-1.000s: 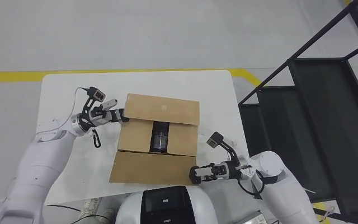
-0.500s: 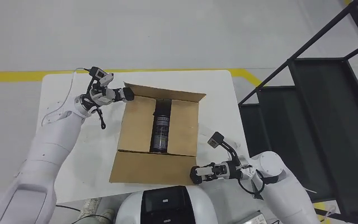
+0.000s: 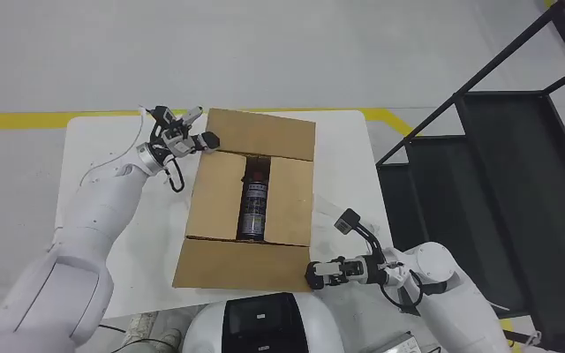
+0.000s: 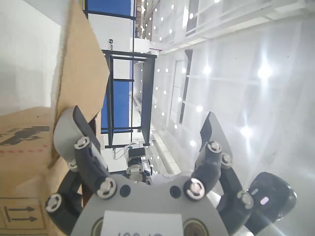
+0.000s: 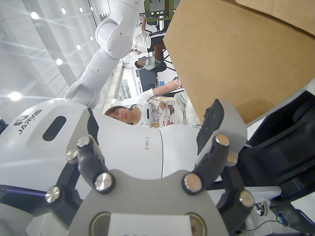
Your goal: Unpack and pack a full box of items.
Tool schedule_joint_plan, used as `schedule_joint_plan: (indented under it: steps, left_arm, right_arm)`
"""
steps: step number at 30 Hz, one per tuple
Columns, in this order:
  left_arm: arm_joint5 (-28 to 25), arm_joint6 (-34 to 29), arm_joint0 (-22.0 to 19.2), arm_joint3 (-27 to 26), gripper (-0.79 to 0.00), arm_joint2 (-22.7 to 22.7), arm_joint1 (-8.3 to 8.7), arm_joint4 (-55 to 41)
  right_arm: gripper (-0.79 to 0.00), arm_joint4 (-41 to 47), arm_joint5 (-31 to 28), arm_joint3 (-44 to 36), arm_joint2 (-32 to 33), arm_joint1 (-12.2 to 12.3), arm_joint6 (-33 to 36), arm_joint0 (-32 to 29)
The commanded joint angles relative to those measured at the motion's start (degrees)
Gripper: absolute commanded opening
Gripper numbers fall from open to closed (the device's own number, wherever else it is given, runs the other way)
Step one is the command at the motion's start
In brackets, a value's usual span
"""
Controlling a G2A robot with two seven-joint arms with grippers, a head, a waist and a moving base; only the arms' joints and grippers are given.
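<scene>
the box (image 3: 214,199) sits mid-table (image 3: 340,150) with a can (image 3: 254,207) lying in its open middle, a far flap (image 3: 260,134) spread at twelve o'clock, a near flap (image 3: 234,265) at six, the left gripper (image 3: 205,126) touching its eleven o'clock corner, the right gripper (image 3: 312,274) at five, and a shelving rack at three.

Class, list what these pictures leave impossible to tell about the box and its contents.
Other contents: top view, side flaps cover all but one bottle.
Bottle's print: top view, too small.
Whether the left gripper touches the far flap: left wrist view, a finger overlaps its edge.
</scene>
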Motion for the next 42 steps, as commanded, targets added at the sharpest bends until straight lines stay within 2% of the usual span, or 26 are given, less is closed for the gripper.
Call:
schedule_joint_plan:
  steps: [1, 7, 9, 13, 19, 25, 28, 32, 37, 40, 42]
  left_arm:
    - [-0.1, 1.8, -0.6, 1.6, 0.0, 0.1, -0.47, 1.0]
    - [-0.9, 7.1, -2.7, 5.2, 0.0, 1.3, -0.67, 7.7]
    - [-0.9, 7.3, -2.8, 5.5, 0.0, 0.5, -0.57, 7.1]
    - [-0.9, 4.2, -3.3, 5.1, 0.0, -2.7, -0.04, 1.8]
    - [-3.7, -1.2, -4.5, 3.7, 0.0, -6.5, 1.22, -1.9]
    - [-4.4, -2.9, -4.4, 0.9, 0.0, -8.2, 3.12, 0.7]
    - [-2.5, -4.8, -2.5, -3.5, 0.0, -9.5, 4.57, 1.9]
    - [1.3, -8.6, 2.3, -13.2, 0.0, -12.7, 7.73, 4.7]
    - [7.4, -14.8, 10.7, -27.0, 0.0, -20.6, 12.77, 7.9]
    - [10.2, -17.5, 15.9, -33.9, 0.0, -25.9, 15.6, 11.4]
    - [10.2, -17.5, 19.5, -38.3, 0.0, -28.1, 17.08, 12.3]
  right_arm:
    - [0.0, 0.0, 0.0, -0.1, -0.1, 0.1, 0.0, 0.0]
    - [0.0, -0.1, 0.2, -0.2, -0.7, 0.3, -0.3, 0.2]
    - [0.0, 0.1, 0.2, -0.2, -1.0, 0.4, -0.3, 0.3]
    - [0.0, 0.5, -0.1, -0.2, -1.6, 0.5, -0.4, 0.9]
    - [0.0, 1.2, -0.6, -0.4, -2.9, 0.5, -0.5, 2.1]
    - [0.0, 1.6, -0.7, -0.5, -4.3, 0.5, -1.8, 3.8]
    - [0.0, 0.3, -1.0, -0.4, -5.4, 0.4, -4.2, 5.6]
    - [0.0, -5.2, -0.1, -0.1, -7.7, 0.0, -10.1, 9.8]
    - [0.0, -15.2, 2.5, 1.7, -12.3, -0.7, -16.8, 17.3]
    - [0.0, -20.3, 6.4, 3.8, -16.2, -1.4, -20.0, 21.9]
    - [0.0, -23.6, 9.2, 4.9, -19.0, -1.9, -22.5, 24.6]
